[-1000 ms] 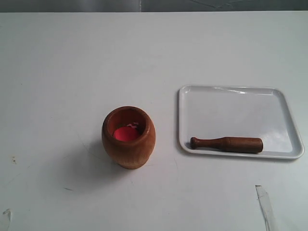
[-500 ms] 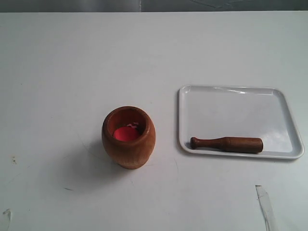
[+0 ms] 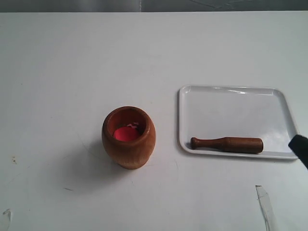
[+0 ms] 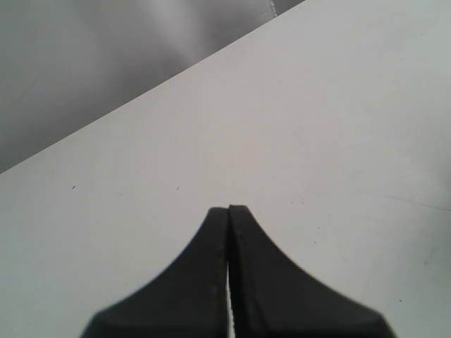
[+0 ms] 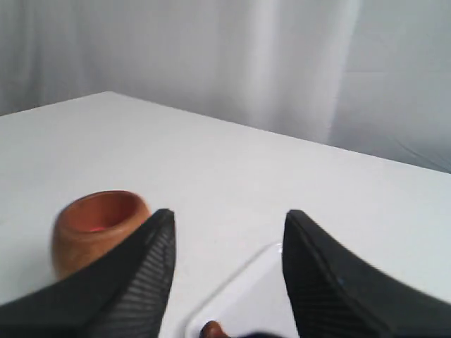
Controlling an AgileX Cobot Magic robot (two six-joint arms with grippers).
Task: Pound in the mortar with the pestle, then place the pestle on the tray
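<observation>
The reddish-brown wooden mortar (image 3: 128,137) stands upright on the white table, something bright red-pink inside it; it also shows in the right wrist view as the mortar (image 5: 95,229). The dark-brown pestle (image 3: 226,144) lies flat along the near rim of the white tray (image 3: 231,103). My right gripper (image 5: 229,218) is open, with the tray corner (image 5: 246,296) and the pestle's knob (image 5: 210,329) between its fingers, apart from both. One black fingertip (image 3: 299,147) shows at the exterior view's right edge. My left gripper (image 4: 229,209) is shut on nothing, over bare table.
A torn strip of clear tape (image 3: 264,204) lies on the table near the front right. A small scrap (image 3: 6,214) sits at the front left edge. A pale curtain hangs beyond the table's far edge in the right wrist view.
The right gripper's black fingertip has come into the exterior view at the right edge, beside the tray. Mortar, pestle and tray have not moved.
</observation>
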